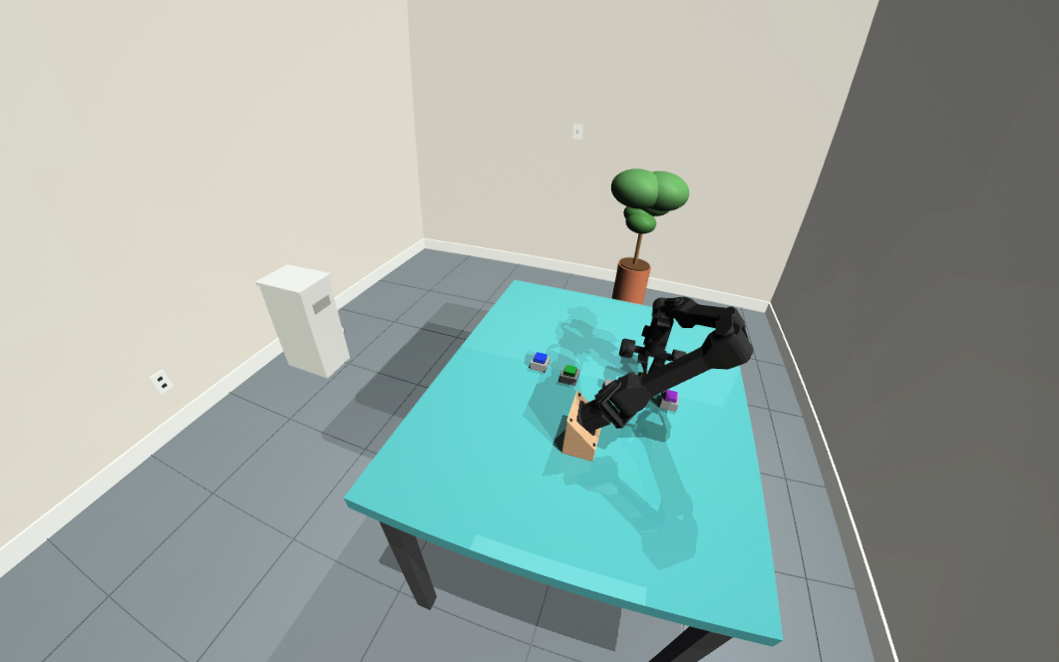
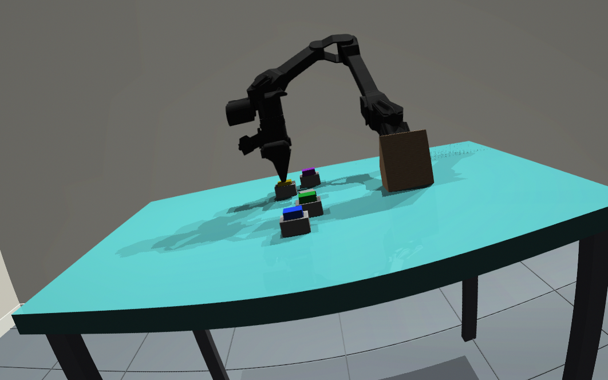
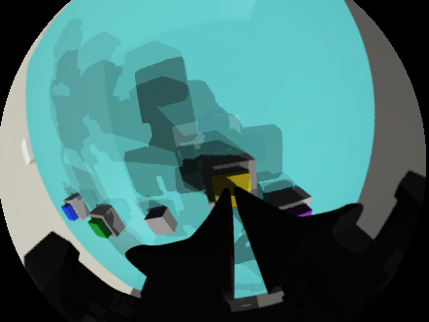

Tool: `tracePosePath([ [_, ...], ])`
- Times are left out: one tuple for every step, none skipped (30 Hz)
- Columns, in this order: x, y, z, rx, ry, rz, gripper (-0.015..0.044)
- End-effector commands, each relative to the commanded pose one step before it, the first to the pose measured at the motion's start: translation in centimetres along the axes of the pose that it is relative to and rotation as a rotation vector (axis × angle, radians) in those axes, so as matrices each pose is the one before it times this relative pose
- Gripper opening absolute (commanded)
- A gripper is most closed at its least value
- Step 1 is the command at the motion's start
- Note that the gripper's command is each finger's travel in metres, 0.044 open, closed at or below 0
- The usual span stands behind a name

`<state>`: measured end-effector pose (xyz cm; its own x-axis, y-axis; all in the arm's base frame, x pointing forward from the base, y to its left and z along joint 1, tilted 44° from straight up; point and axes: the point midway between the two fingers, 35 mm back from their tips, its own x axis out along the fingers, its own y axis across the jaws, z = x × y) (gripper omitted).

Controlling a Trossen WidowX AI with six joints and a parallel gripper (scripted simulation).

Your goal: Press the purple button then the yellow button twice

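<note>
The end effector (image 2: pixel 283 177) points straight down with its two fingers drawn together into a narrow point, nothing held between them, and its tip rests on the cap of the yellow button (image 2: pixel 285 183). In the exterior view that cap sits low in its dark housing, lower than the caps of the neighbouring buttons. The wrist view shows the fingertips meeting over the near edge of the yellow button (image 3: pixel 231 180), with only a thin sliver of the bench showing between the fingers further back. The purple button (image 2: pixel 308 171) stands just beside the yellow one, on the side toward the arm's base, its cap raised and apart from the end effector. The green button (image 2: pixel 307 196) and the blue button (image 2: pixel 292 212) sit in a row nearer the exterior camera, both untouched. A brown wedge-shaped block (image 2: pixel 405 159) stands on the turquoise bench (image 2: pixel 188 268) as the arm's base, well apart from the buttons.
</note>
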<state>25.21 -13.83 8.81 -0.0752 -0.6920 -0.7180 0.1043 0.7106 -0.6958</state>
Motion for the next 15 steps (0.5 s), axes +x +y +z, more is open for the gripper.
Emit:
tracePosePath([
  [0.195,-0.089,-0.077,-0.0020,0.00330,-0.00431,0.0020],
  [0.000,0.000,0.000,0.0000,0.00000,0.00000,0.0020],
  [0.000,0.000,0.000,0.0000,0.00000,0.00000,0.0020],
  [0.000,0.000,0.000,0.0000,0.00000,0.00000,0.0020],
  [0.000,0.000,0.000,0.0000,0.00000,0.00000,0.0020],
  [0.000,0.000,0.000,0.0000,0.00000,0.00000,0.0020],
  [0.000,0.000,0.000,0.0000,0.00000,0.00000,0.0020],
  [0.000,0.000,0.000,0.0000,0.00000,0.00000,0.0020],
  [0.000,0.000,0.000,0.0000,0.00000,0.00000,0.0020],
  [0.000,0.000,0.000,0.0000,0.00000,0.00000,0.0020],
  [0.000,0.000,0.000,0.0000,0.00000,0.00000,0.0020],
  [0.000,0.000,0.000,0.0000,0.00000,0.00000,0.0020],
  [0.000,0.000,0.000,0.0000,0.00000,0.00000,0.0020],
  [0.000,0.000,0.000,0.0000,0.00000,0.00000,0.0020],
  [-0.350,0.100,0.069,0.0021,-0.00299,0.00420,0.0020],
])
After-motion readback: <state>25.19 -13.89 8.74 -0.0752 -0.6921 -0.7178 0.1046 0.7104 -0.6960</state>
